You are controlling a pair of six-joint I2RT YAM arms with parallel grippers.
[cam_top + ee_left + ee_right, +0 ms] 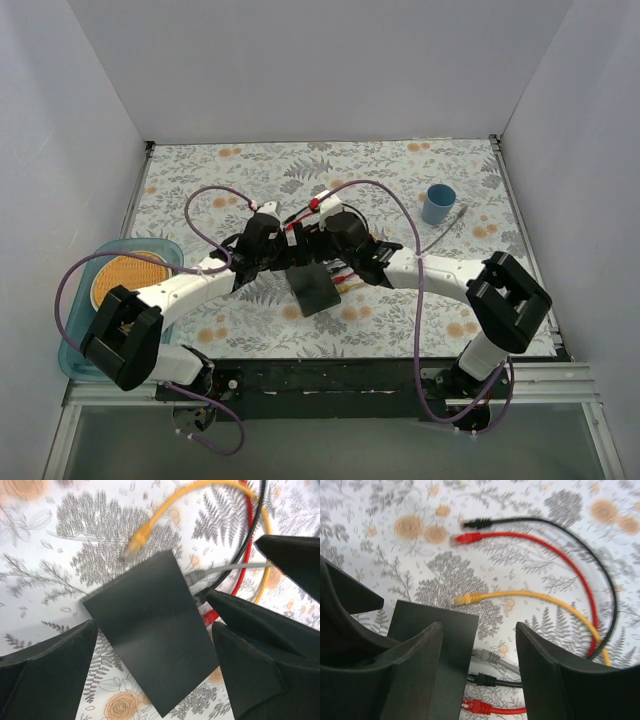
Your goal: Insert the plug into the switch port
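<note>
The flat black switch box lies on the floral cloth between both arms. In the right wrist view grey, black and red plugs sit at the box's right side; the ports themselves are hidden. A yellow plug lies loose on the cloth by the box's far corner, and also shows in the left wrist view. My left gripper is open above the box. My right gripper is open and empty over the box's right edge and the plugs.
Loose black and red plug ends lie farther out on the cloth. A blue cup stands at the back right. A teal tray holding an orange plate sits at the left edge. Both grippers crowd together.
</note>
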